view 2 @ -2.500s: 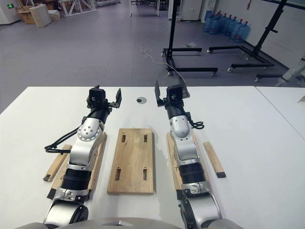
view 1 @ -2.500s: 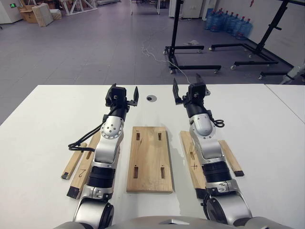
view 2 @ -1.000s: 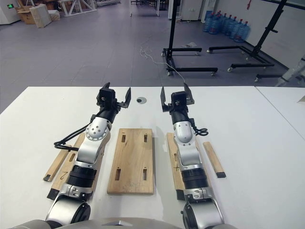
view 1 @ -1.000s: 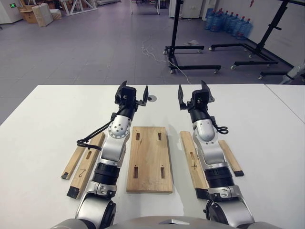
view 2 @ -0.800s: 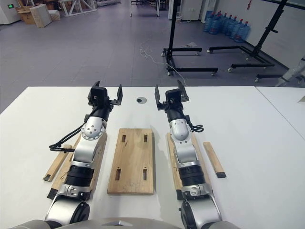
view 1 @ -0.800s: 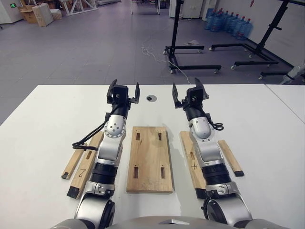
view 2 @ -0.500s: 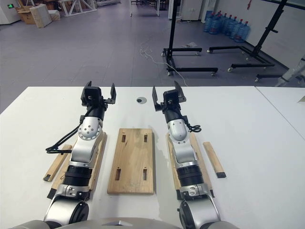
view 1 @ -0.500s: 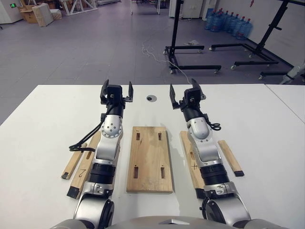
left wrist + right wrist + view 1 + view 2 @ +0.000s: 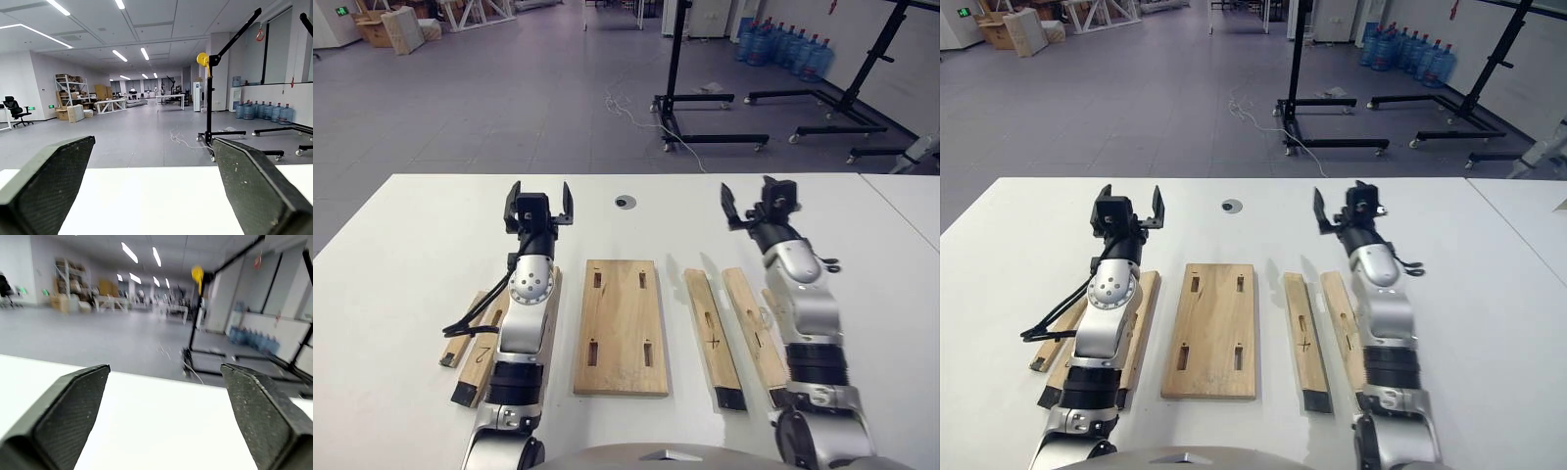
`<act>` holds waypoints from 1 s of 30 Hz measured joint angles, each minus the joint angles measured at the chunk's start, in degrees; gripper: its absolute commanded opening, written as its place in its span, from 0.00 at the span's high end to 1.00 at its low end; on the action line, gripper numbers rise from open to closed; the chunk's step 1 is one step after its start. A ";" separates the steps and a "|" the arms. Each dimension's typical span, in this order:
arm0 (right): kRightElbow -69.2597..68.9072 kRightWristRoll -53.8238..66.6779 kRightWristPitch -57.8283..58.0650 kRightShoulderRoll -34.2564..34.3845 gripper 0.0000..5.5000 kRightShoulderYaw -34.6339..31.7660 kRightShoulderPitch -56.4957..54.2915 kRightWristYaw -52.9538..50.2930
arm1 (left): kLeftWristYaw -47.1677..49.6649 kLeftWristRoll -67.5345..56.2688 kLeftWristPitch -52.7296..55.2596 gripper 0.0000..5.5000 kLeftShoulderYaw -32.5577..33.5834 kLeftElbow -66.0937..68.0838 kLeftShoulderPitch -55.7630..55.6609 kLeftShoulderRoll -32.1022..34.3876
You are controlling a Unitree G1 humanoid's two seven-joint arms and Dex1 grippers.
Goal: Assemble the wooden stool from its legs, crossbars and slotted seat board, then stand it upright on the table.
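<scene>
The left end effector (image 9: pixel 539 193) is spread, with nothing between its fingers (image 9: pixel 46 183). It is over the bench (image 9: pixel 401 255), past the far ends of the left pieces. Compared with half a second ago, it has gone a little to the left.

The right end effector (image 9: pixel 750 194) is also spread and empty. It has swung well to the right, away from the seat board (image 9: pixel 620 328). With this move the right arm has come off the inner right leg (image 9: pixel 713 338), which now lies fully uncovered. An outer right leg (image 9: pixel 751 328) now shows just beside it, next to the arm.

The seat board lies flat in the middle of the bench, slots up, as before. On the left, a left leg (image 9: pixel 481 351) and a crossbar (image 9: pixel 460 335) lie beside the left arm. No piece is joined yet.
</scene>
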 measured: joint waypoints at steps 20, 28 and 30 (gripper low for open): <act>-19.75 10.97 28.14 -9.53 0.40 -9.79 39.62 11.29 | 3.11 1.21 3.91 0.20 1.81 -9.72 7.10 -0.93; -21.48 14.29 33.84 -14.08 0.63 -10.20 40.58 12.17 | 3.09 1.21 4.85 0.20 1.73 -10.82 7.13 -0.80; -21.13 14.83 34.13 -14.81 0.69 -10.09 40.40 12.33 | 3.10 1.21 4.85 0.20 1.69 -10.80 7.13 -0.82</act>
